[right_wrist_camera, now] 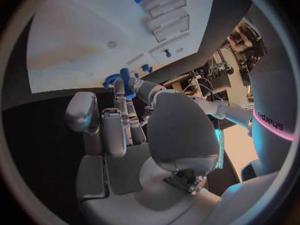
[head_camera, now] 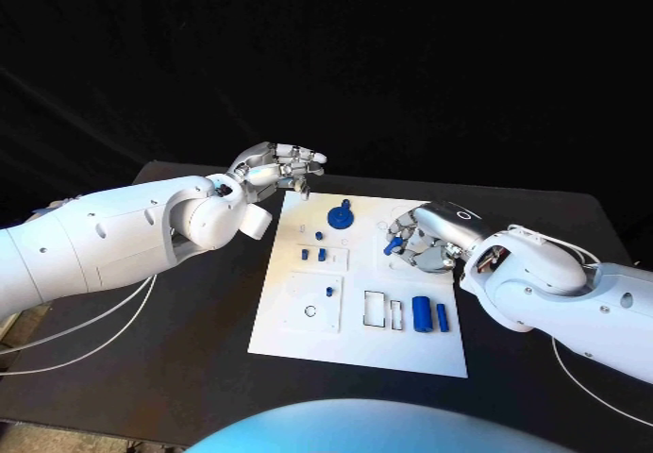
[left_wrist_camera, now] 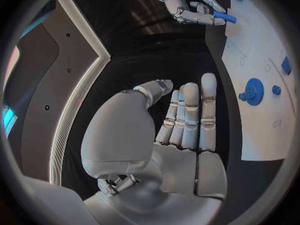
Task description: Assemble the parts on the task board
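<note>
Right hand (head_camera: 419, 241) pinches small blue peg (head_camera: 393, 245) over white task board (head_camera: 357, 351), likely carrying it toward socket. Left hand (head_camera: 279, 166) empty, fingers straight, parked off board's far-left corner, clear of work; blue gear (head_camera: 339, 218) sits near.

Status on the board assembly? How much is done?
Early. Seemingly done: a blue gear on the board near its far edge; whether it is seated I cannot tell. In hand: the right robot hand holds a small blue peg over the board. The left robot hand is open beyond the far left corner. Left: two blue cylinders lie loose by open slots.
</note>
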Controlling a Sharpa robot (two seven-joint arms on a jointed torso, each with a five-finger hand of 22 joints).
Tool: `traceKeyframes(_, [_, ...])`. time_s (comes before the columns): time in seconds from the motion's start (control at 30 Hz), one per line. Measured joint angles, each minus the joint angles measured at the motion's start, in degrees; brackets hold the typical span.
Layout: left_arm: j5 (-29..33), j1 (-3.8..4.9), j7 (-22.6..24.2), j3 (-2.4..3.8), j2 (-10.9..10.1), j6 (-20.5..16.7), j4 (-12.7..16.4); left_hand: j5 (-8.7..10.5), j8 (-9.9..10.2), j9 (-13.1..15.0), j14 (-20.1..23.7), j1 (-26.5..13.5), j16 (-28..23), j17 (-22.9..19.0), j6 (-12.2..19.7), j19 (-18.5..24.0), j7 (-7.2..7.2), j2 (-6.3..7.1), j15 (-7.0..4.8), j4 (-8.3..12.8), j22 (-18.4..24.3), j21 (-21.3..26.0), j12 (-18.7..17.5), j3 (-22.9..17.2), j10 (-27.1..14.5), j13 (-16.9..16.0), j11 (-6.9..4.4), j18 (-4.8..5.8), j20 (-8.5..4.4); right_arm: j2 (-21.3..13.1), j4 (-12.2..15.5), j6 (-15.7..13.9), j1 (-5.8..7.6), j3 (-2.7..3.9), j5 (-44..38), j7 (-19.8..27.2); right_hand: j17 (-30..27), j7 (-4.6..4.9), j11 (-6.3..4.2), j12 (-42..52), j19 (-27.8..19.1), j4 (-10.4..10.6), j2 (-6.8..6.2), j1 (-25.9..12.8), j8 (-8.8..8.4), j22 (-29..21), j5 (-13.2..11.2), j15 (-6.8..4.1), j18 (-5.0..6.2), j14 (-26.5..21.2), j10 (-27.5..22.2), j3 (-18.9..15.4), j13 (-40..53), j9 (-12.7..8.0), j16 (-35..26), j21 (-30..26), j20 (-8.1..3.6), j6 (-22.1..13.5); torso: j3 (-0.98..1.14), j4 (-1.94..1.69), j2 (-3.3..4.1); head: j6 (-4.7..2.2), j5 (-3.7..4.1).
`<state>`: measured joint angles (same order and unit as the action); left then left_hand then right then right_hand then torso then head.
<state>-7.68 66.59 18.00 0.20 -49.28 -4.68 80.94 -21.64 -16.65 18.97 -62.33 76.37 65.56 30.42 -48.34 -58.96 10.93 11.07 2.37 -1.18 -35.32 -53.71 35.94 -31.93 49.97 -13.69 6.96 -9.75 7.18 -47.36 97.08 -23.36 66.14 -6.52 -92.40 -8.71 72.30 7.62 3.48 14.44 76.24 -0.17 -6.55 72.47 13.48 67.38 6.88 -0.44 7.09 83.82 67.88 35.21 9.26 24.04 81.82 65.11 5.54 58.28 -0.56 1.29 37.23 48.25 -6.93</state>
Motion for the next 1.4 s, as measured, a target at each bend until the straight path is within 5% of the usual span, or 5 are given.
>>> traceKeyframes(0.17, [0.0,0.0,0.0,0.0,0.2,0.0,-0.2,0.0,0.0,0.0,0.0,0.0,0.0,0.0,0.0,0.0,0.0,0.0,0.0,0.0,0.0,0.0,0.0,0.0,0.0,0.0,0.0,0.0,0.0,2.4,1.9,-0.6,-0.33,0.02,1.0,0.2,0.0,0.03,0.0,0.0,0.0,0.0,0.0,0.0,0.04,-0.1,0.2,-0.2,0.0,0.2,0.0,0.0,0.0,0.0,0.0,0.0,0.0,0.0,0.01,-0.01,0.02,0.01,-0.25])
traceKeyframes(0.53, [0.0,-0.01,0.0,0.0,0.9,0.1,-0.5,0.0,0.0,0.0,0.0,-0.2,0.0,-0.1,0.2,0.0,0.21,-0.23,0.0,0.0,0.0,0.0,0.0,0.0,0.0,0.0,0.0,0.01,0.0,9.6,3.2,-0.5,-3.42,-0.65,1.9,1.2,-0.2,0.05,0.01,0.0,0.0,-0.1,0.06,0.1,0.06,-0.4,0.5,-0.2,0.0,0.2,0.0,0.1,0.0,0.0,0.0,-0.3,0.0,-0.3,0.0,-0.13,0.12,0.07,-0.88])
traceKeyframes(0.97, [0.0,-0.01,0.0,0.0,1.2,0.2,-0.6,0.0,0.0,0.0,0.0,-0.2,0.0,0.0,0.2,0.0,0.21,-0.23,0.0,0.0,0.0,0.0,0.0,0.0,0.0,0.0,0.0,0.0,0.0,13.4,-0.1,1.9,-5.26,-1.57,1.7,1.9,-0.3,0.08,0.01,0.0,-0.2,-0.1,0.05,0.1,0.26,-0.7,0.9,-0.2,0.0,0.2,0.0,0.1,0.1,0.0,0.0,-0.7,-0.21,-0.5,0.0,0.0,0.15,0.55,-1.69])
traceKeyframes(1.4, [-0.1,0.01,0.0,-0.01,1.2,0.2,-0.6,0.0,0.0,0.0,0.0,-0.2,0.0,0.0,0.2,0.0,0.21,-0.23,0.0,0.0,0.0,0.0,0.0,0.0,0.0,0.0,0.0,0.0,0.0,15.2,-1.9,4.5,-6.43,-1.81,0.0,1.3,-0.3,0.13,0.01,0.0,-0.2,-0.3,0.04,0.1,0.28,-0.7,0.9,-0.2,0.0,0.2,0.0,0.3,0.1,0.0,0.0,-0.7,-0.21,-0.8,0.04,0.02,0.16,0.84,-1.94])
